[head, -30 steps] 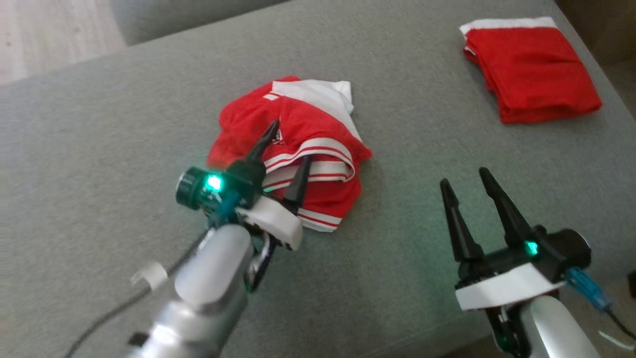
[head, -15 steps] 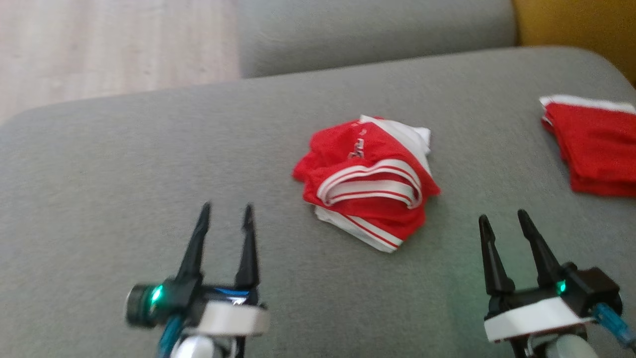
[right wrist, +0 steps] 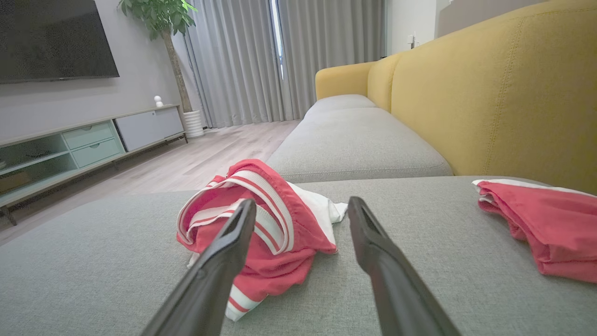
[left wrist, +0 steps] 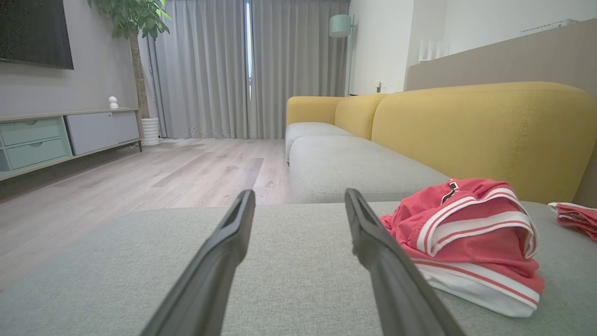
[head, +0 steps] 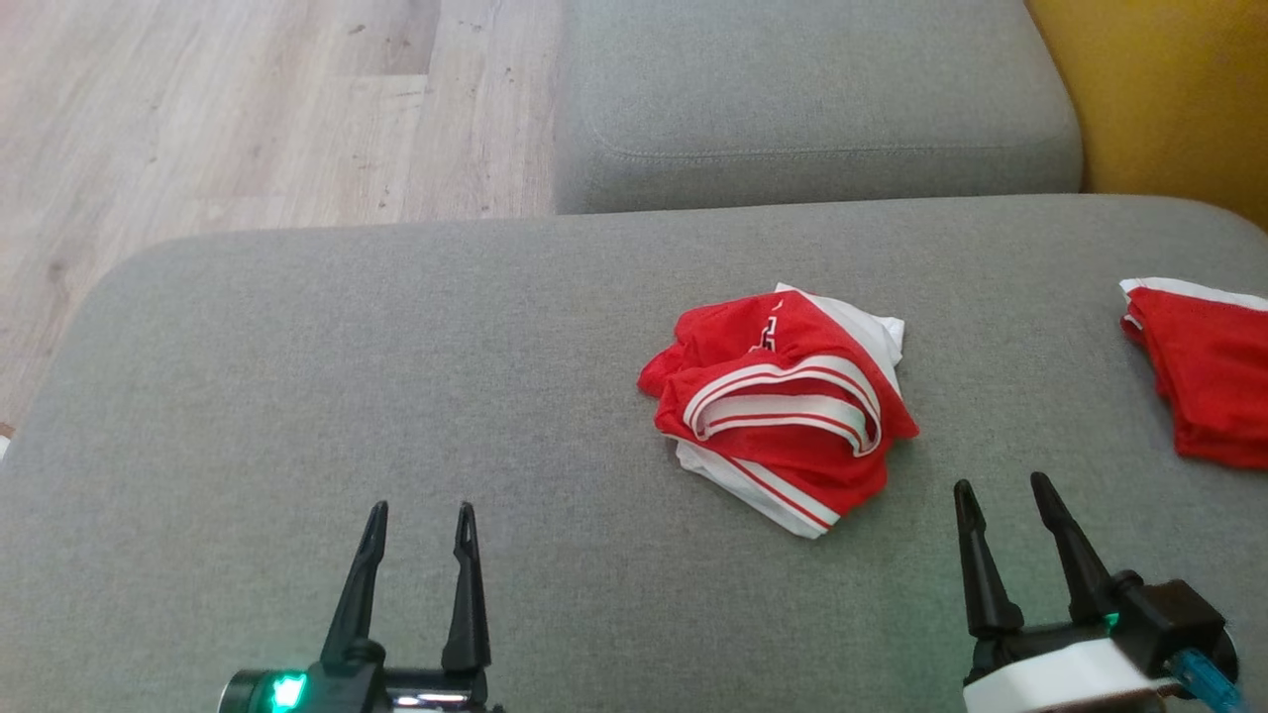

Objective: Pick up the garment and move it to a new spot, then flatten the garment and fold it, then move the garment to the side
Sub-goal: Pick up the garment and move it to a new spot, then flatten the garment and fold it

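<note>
Grey sofa cushion [head: 297, 396], head view: crumpled garment [head: 783, 416] lies right of centre; left gripper [head: 420, 515] and right gripper [head: 999, 485] hover near the front edge, fingers apart, empty. Left wrist view: heap ahead-right. Right wrist view: heap ahead-left, untouched. Flattening looks next: pinch opposite hems, spread.

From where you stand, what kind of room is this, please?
Probably a home living room: a grey and yellow sofa, a television on the wall, a low cabinet below it.
</note>
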`<state>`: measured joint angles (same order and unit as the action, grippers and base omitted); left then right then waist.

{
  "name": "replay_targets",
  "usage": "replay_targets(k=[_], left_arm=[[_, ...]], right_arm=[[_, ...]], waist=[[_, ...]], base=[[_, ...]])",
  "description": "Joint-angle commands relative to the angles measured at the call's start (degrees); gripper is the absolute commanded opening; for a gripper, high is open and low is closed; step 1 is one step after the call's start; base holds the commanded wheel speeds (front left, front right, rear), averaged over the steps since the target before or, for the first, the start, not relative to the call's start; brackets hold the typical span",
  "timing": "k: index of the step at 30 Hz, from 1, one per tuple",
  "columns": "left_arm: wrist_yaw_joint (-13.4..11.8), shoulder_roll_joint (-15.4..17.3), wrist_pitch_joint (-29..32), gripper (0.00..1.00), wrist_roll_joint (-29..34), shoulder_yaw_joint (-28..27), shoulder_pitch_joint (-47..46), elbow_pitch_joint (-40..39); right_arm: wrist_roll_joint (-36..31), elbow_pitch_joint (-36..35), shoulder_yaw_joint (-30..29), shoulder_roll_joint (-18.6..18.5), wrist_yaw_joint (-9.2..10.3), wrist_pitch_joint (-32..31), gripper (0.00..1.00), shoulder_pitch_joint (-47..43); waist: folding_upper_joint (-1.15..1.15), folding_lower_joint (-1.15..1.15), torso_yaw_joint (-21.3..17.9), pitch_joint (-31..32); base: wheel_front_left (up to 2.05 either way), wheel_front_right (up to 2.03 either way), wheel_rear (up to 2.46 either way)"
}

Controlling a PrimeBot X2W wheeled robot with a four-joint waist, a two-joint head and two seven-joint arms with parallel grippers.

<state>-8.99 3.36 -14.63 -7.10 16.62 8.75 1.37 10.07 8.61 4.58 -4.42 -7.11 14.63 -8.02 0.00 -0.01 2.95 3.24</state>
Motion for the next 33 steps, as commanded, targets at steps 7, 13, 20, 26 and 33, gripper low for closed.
replay_targets(k=[7, 13, 20, 26, 33], left_arm=[[0.7, -0.4, -0.4, 1.0, 1.2, -2.6, -1.7, -1.8], [0.9, -0.4, -0.4, 1.0, 1.7, -2.6, -1.5, -1.9], [0.5, -0.5, -0.4, 1.0, 1.1, -2.5, -1.3, -1.5], [0.4, -0.5, -0.4, 1.0, 0.4, -1.6, -2.0, -0.9], [3.7, -0.5, -0.4, 1.0, 0.8, 5.2, -8.2, 2.3]], right_arm=[[-0.3, -1.5, 1.2, -0.3, -0.37, 0.4, 1.0, 1.0], [-0.3, -1.6, 1.2, -0.4, -0.37, 0.4, 1.0, 0.9], [-0.2, -1.3, 1.5, -0.8, -0.37, 0.4, 1.0, 1.0], [-0.1, -1.5, 2.0, -1.3, -0.37, 0.4, 1.0, 1.9], [-0.2, -2.4, 2.3, -1.7, -0.37, 0.4, 1.0, 3.5]], waist=[[0.0, 0.01, -0.1, 0.4], [0.0, 0.01, -0.3, 0.1], [0.0, 0.01, -0.7, 0.0], [0.0, 0.01, -2.5, -1.2], [0.0, 0.01, -8.3, -3.9]], base=[[0.0, 0.0, 0.0], [0.0, 0.0, 0.0], [0.0, 0.0, 0.0], [0.0, 0.0, 0.0], [0.0, 0.0, 0.0]])
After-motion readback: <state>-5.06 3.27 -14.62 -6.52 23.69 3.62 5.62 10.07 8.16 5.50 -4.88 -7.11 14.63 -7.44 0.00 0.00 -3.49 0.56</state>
